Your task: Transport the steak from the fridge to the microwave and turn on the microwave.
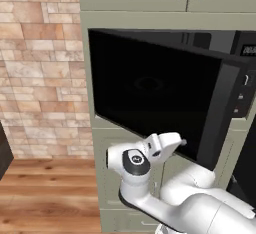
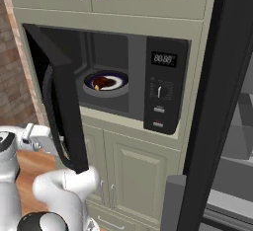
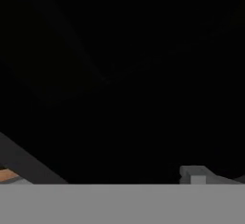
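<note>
Built-in microwave with door swung partly open toward the left, black glass face turned toward the left base camera, curved handle on the outer face in the right base view. Inside the cavity, steak resting on a dark-rimmed white plate, deeper in and higher than the hand, well apart from it. To the right of the cavity, control panel with lit digital display, knob and buttons below. White arm rising from below, wrist bent, hand set low against the lower part of the door's outer face in the left base view. Gripper seen only as a pale grey tip at the bottom of the hand view, pressed close to the dark door glass; opening of the fingers and any hold cannot be told. Pale green cabinets directly beneath the microwave and more cabinet doors above. Black-framed fridge far to the right of the hand, door open, grey shelves visible inside. Brick wall and wooden floor off to the hand's left.
</note>
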Motion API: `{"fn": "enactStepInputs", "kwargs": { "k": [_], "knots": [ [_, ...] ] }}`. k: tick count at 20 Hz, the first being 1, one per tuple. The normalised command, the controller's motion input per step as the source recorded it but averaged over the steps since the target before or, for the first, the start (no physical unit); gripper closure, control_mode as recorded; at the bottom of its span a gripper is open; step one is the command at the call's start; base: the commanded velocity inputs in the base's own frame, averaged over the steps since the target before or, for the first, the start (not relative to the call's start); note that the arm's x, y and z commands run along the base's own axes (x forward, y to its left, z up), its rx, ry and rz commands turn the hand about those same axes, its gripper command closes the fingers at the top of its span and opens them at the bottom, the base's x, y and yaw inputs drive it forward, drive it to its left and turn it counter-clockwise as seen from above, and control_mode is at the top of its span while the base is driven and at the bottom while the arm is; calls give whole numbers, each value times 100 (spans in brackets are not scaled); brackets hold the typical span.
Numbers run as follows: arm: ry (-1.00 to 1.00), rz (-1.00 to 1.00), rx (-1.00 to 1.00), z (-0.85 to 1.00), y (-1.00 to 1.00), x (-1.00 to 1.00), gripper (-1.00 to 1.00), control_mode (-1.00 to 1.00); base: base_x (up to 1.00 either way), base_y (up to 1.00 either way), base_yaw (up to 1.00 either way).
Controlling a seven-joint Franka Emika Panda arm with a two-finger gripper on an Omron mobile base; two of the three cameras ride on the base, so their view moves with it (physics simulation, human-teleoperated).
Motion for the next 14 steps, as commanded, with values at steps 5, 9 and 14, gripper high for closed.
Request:
{"fn": "enactStepInputs", "kwargs": {
  "k": [5, 9, 14],
  "knots": [
    [20, 12, 3, 43, -44, 23, -100, -100, 0, 0, 0],
    [26, 15, 1, 39, -37, 14, -100, -100, 0, 0, 0],
    [34, 19, 0, 30, -31, 12, -100, -100, 0, 0, 0]
  ]
}}
